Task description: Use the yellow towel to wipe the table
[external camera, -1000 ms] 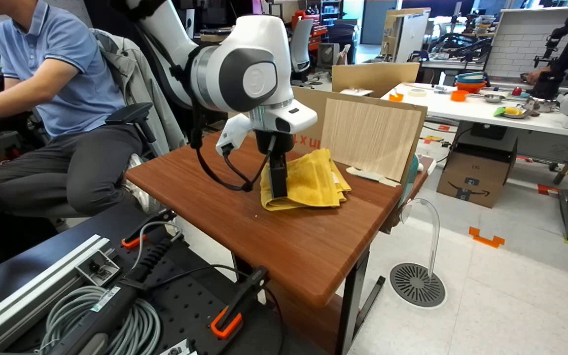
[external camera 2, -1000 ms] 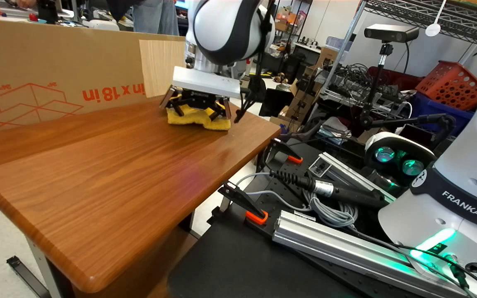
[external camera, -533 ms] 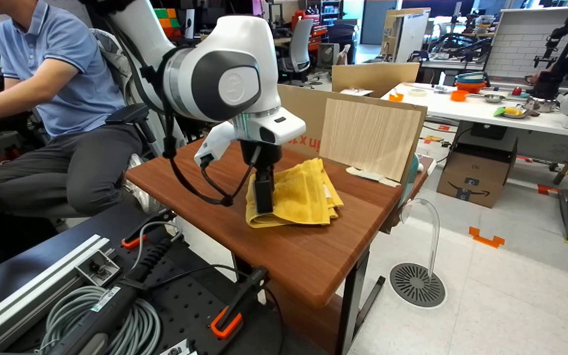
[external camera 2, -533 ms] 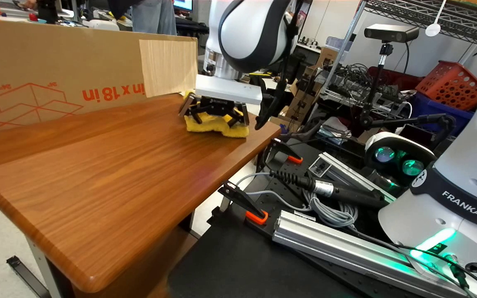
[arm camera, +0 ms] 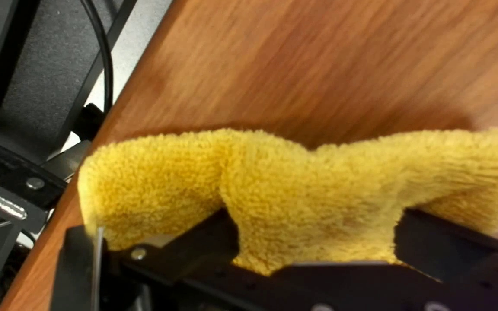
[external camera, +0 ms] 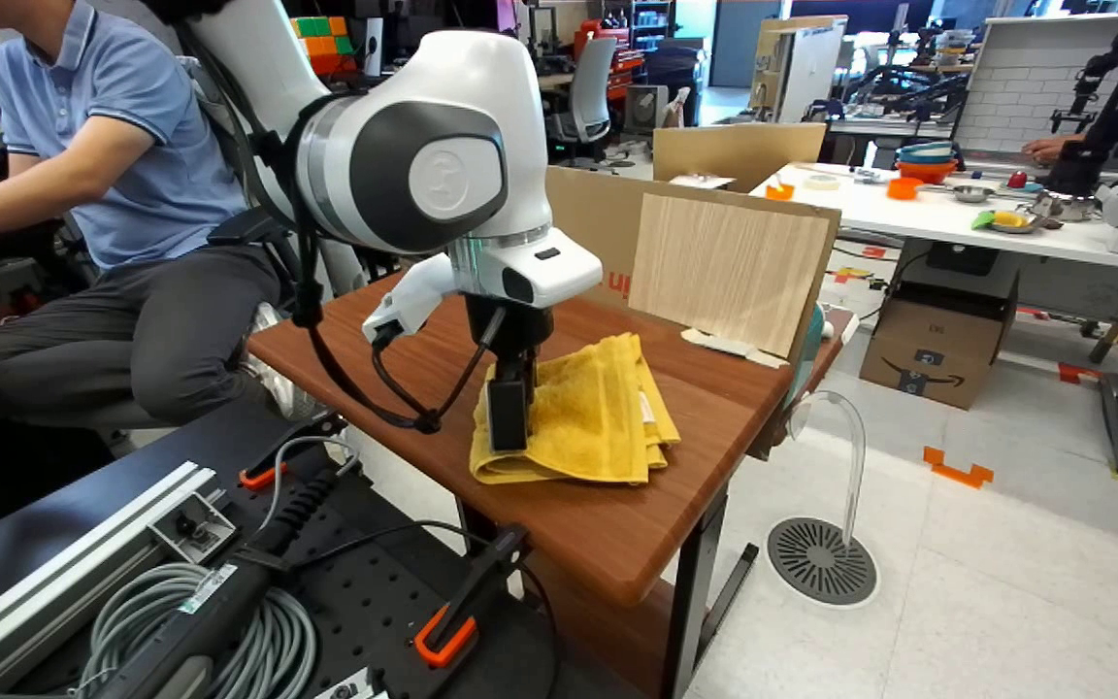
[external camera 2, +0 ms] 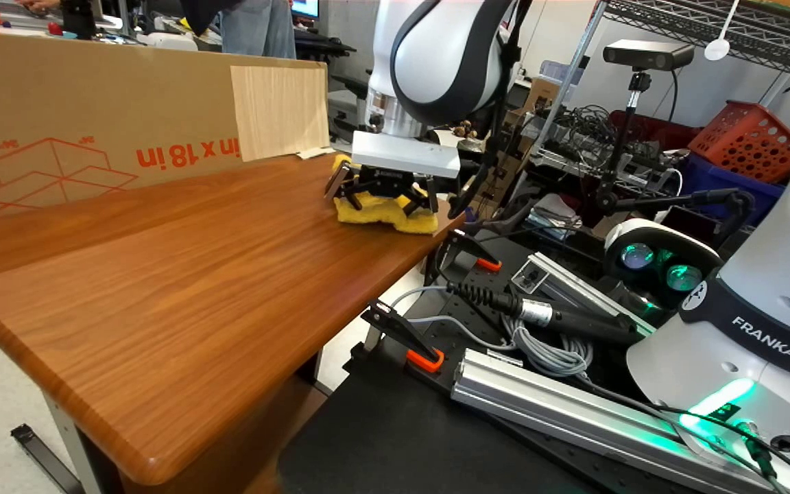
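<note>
Gripper: in an exterior view, one, black, its two fingers spread wide over the towel; whether the tips squeeze it, I cannot tell
Towel: one, yellow and fluffy, on the table near one edge, bulging below and between the fingers
Table: one, glossy brown wood grain, rounded corner
Cardboard: one tall sheet with red print, one pale wood-grain panel on it
Clamps: two, black with orange parts
Headset: one, white and black, two round glowing lenses
Towel layers: in an exterior view, folded flat, their number hard to tell, one small white tag at the side; one finger stands upright against the yellow pile
Seated person: one, blue short-sleeved shirt, dark trousers
Box: one, brown cardboard, below a white worktop
Floor disc: one, round and slotted, one clear bent tube across part of it
Towel pile: in the wrist view, dense soft loops, a dip along the upper edge, one end close to the table's rim; two dark parts of the gripper stand well apart, towel between them
</note>
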`<state>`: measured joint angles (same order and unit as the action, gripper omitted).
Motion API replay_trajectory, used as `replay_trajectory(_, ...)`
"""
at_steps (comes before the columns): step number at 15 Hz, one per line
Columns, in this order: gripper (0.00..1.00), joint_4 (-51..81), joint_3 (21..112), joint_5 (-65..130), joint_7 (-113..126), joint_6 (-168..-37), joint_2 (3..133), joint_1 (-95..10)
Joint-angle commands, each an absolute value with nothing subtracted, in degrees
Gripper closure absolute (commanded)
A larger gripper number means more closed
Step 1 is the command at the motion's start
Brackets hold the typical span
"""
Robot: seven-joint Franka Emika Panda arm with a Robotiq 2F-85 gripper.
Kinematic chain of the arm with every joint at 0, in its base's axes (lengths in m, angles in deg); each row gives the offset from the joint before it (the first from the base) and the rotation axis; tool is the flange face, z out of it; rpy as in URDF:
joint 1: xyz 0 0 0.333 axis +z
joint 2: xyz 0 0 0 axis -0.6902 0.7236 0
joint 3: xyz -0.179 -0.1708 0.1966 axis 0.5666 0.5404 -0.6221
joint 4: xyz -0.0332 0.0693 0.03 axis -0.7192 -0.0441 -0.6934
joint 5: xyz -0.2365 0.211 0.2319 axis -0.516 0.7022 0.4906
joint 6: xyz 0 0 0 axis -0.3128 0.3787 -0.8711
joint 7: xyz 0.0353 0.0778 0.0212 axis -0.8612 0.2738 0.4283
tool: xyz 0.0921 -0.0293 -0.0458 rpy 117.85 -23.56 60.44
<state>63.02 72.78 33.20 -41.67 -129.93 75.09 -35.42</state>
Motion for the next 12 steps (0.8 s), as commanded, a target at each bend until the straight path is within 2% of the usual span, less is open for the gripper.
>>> replay_trajectory(1, 0.00, 64.66, 75.80, 34.22, -43.46, -131.41, 76.79, -34.79)
replay_trajectory(6, 0.00, 63.30, 78.09, 34.53, -47.35, -132.09, 78.02, -35.23)
replay_trajectory(12, 0.00, 58.93, 74.33, 34.17, -47.61, -132.10, 79.45, -31.36)
